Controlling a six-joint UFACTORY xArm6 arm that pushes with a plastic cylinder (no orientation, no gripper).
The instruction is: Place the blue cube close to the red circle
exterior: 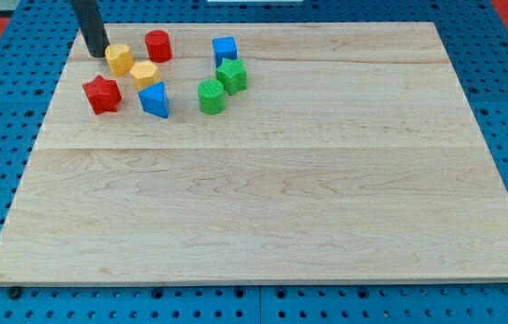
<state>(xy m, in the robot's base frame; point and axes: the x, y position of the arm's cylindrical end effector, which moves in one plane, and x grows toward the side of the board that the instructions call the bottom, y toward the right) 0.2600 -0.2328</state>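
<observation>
The blue cube sits near the view's top, right of the red circle, with a gap between them. My tip rests on the board at the view's top left, just left of a yellow block and well left of the red circle. The rod rises out of the top of the view.
A second yellow block, a red star and a blue triangular block lie below the red circle. Two green blocks sit just below the blue cube. The wooden board lies on a blue pegboard.
</observation>
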